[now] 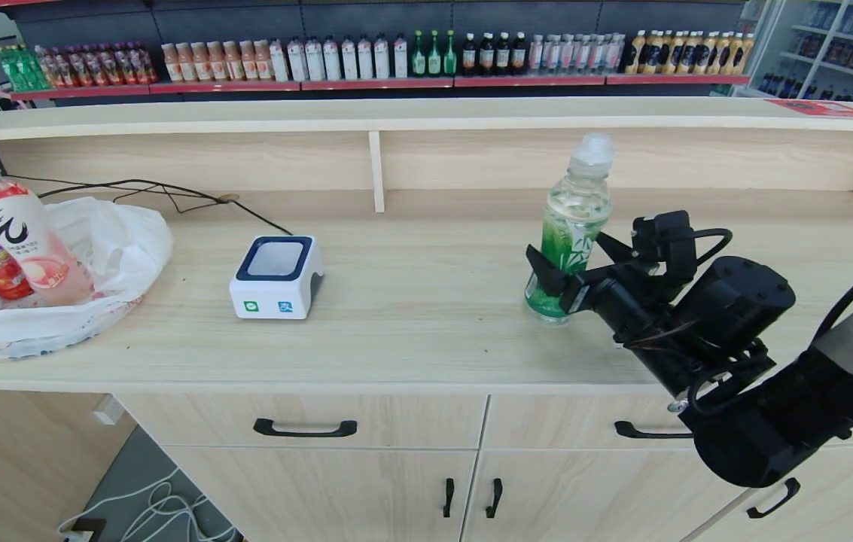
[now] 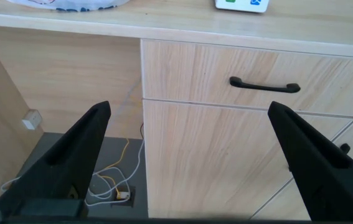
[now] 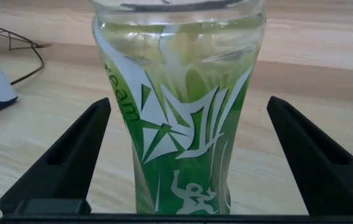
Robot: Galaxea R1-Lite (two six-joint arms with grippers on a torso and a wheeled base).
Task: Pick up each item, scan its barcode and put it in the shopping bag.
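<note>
Presently the right gripper (image 1: 573,263) has its fingers parted either side of the upright bottle (image 1: 577,203) on the counter (image 1: 426,316), evidently lined up to grasp it for the scanner (image 1: 276,276), while the left gripper (image 2: 188,107) is held in front of the counter, fingers spread and empty.

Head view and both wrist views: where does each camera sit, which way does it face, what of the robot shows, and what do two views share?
Head view: on the head, facing forward and down at the counter; right arm shows, right gripper open around the green-labelled bottle.
Left wrist view: on the left wrist, in front of the counter, facing the drawer front; left gripper fingers open.
Right wrist view: on the right wrist, facing the bottle between its fingers.
Shared: head and right wrist show bottle and scanner.
</note>
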